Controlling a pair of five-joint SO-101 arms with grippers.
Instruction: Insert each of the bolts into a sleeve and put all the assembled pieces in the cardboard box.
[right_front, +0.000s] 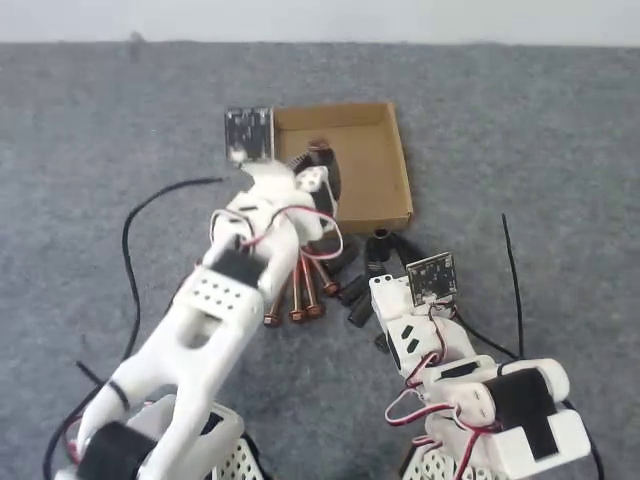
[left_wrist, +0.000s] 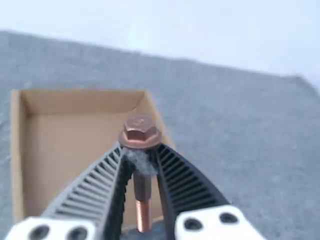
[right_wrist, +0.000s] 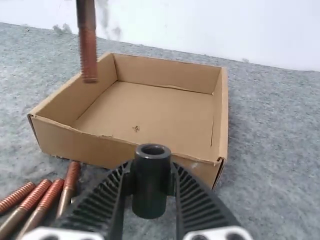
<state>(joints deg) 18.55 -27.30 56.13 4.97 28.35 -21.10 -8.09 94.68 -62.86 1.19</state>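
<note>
Copper bolt clamped in left claw; black sleeve clamped in right claw.

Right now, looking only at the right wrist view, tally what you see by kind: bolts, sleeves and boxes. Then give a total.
Bolts: 5 (4 lying bolts on the table beside the box, 1 raised bolt above it)
Sleeves: 1 (the sleeve in the right hand)
Boxes: 1 (the cardboard box)
Total: 7
</note>
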